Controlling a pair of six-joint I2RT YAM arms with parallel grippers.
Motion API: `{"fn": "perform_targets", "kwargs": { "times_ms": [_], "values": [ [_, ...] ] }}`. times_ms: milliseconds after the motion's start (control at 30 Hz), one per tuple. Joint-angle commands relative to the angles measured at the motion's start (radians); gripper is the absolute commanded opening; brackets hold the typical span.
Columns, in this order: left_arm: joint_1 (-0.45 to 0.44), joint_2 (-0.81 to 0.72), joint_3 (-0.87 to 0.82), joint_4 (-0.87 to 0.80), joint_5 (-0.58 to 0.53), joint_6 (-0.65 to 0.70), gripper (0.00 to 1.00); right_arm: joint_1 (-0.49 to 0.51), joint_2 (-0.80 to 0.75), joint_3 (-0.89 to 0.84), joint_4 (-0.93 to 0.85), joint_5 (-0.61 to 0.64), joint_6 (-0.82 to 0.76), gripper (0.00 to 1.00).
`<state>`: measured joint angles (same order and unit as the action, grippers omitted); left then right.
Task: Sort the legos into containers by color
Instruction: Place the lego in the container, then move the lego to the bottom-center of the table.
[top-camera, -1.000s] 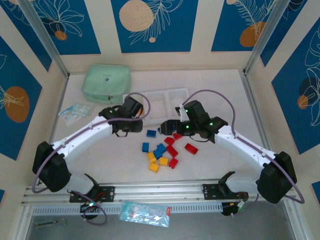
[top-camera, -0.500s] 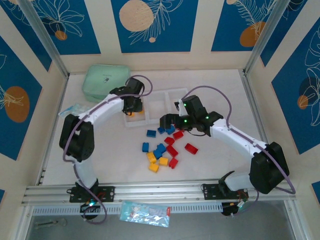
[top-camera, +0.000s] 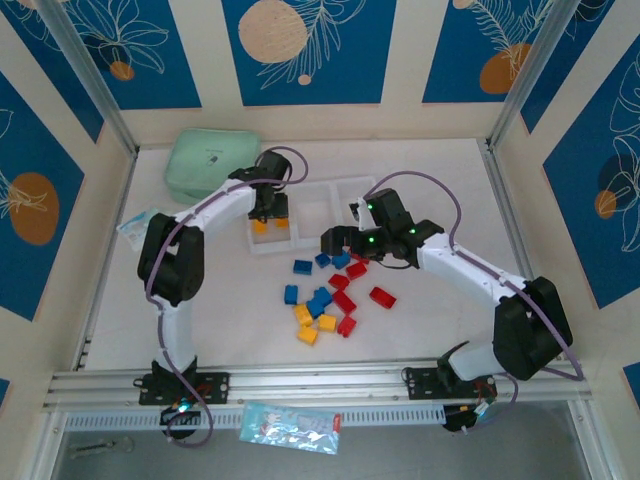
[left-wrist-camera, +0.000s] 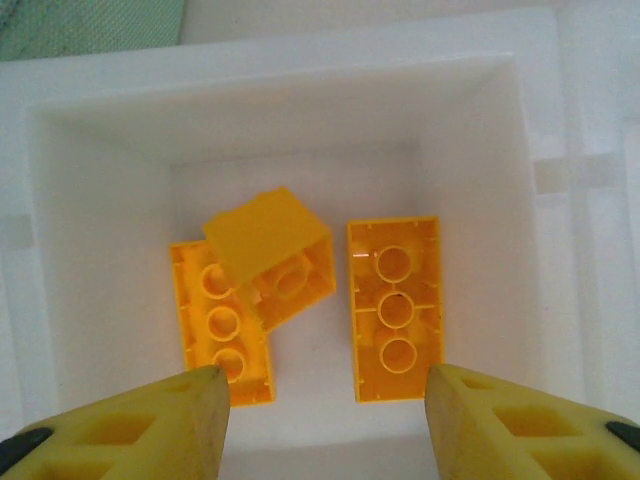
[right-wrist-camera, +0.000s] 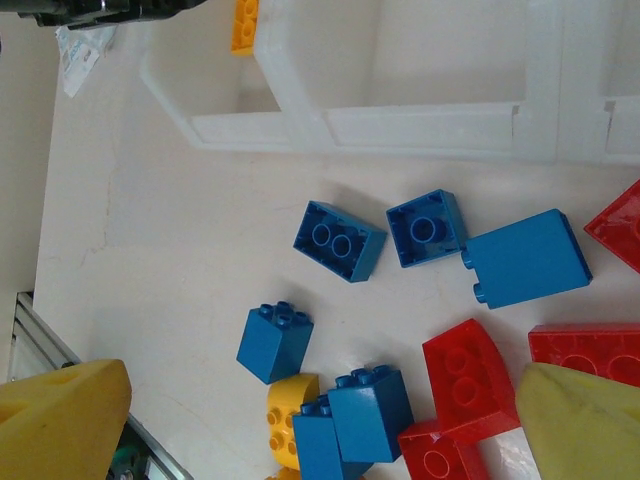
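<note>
My left gripper (left-wrist-camera: 325, 420) hangs open over the left compartment of the white tray (left-wrist-camera: 300, 40), nothing between its yellow fingertips (left-wrist-camera: 170, 415). Three yellow legos lie in that compartment: a long one (left-wrist-camera: 395, 305), another long one (left-wrist-camera: 215, 325) and a small one (left-wrist-camera: 270, 250) tilted onto it. In the top view the left gripper (top-camera: 270, 205) is above that tray (top-camera: 312, 190). My right gripper (right-wrist-camera: 320, 430) stands wide open above loose blue legos (right-wrist-camera: 340, 240), red legos (right-wrist-camera: 465, 375) and a yellow one (right-wrist-camera: 285, 420). From above, the right gripper (top-camera: 335, 245) hovers at the pile's (top-camera: 325, 300) far edge.
A mint green pouch (top-camera: 212, 165) lies behind the tray at the far left. One clear plastic packet (top-camera: 150, 222) sits by the left wall, another (top-camera: 290, 427) on the front rail. The tray's near wall (right-wrist-camera: 400, 125) runs just beyond the blue bricks.
My left arm swung from the table onto the tray's left compartment, then its jaws opened and a yellow brick now lies there. The right gripper shifted slightly over the pile.
</note>
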<state>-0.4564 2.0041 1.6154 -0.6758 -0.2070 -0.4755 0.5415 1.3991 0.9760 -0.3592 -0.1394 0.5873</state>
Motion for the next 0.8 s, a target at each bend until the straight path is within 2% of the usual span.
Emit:
{"fn": "perform_targets", "kwargs": {
  "times_ms": [0,400,767],
  "values": [
    [0.004,-0.094,0.002,-0.027,0.035,0.011,0.55,0.000,0.002,0.030,-0.001,-0.037,-0.007,0.99],
    [-0.018,-0.366,-0.232,0.026,0.225,-0.015,0.57,0.010,-0.033,0.015,-0.058,-0.027,-0.024,0.99],
    [-0.132,-0.668,-0.546,-0.042,0.202,-0.085,0.59,0.075,-0.108,-0.048,-0.178,0.061,-0.035,0.99]
  ]
}}
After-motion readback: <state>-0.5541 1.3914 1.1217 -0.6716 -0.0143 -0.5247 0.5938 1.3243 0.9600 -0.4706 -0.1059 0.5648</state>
